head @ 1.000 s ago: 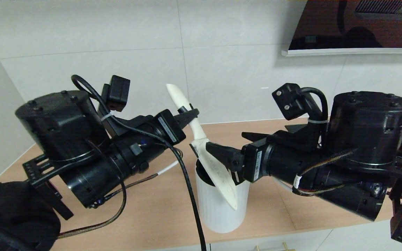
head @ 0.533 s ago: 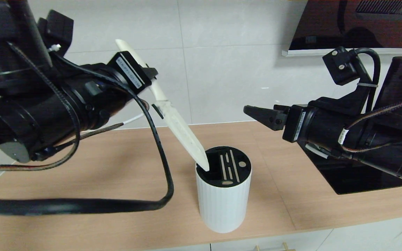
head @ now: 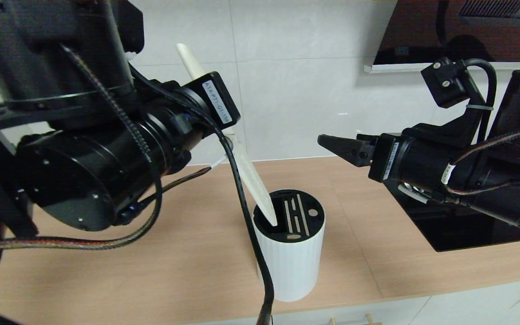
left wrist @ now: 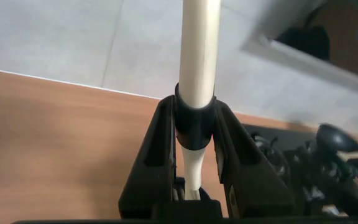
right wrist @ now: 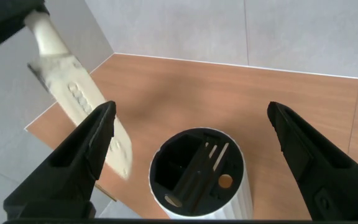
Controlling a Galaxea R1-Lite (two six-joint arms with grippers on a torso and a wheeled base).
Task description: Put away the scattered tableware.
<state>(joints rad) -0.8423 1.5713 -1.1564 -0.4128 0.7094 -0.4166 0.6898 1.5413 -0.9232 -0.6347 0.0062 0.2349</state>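
Observation:
My left gripper (head: 222,128) is shut on the handle of a cream knife (head: 252,178), which slants down to the right. The blade tip is at the left rim of the black slotted top of a white cylindrical holder (head: 292,259) standing near the counter's front edge. I cannot tell whether the tip is inside a slot. In the left wrist view the fingers (left wrist: 160,143) clamp the knife handle (left wrist: 199,56). My right gripper (head: 334,145) hovers open, up and to the right of the holder. Its view looks down on the holder (right wrist: 197,171) and the knife blade (right wrist: 86,106).
The wooden counter (head: 174,253) runs left and right of the holder. A black cooktop (head: 458,237) is set into it at the right, under a dark range hood (head: 463,31). A tiled wall stands behind.
A second ago both grippers met at the knife over the holder. The right gripper has drawn back to the right. The left gripper lifted the knife, then lowered its tip to the holder's top.

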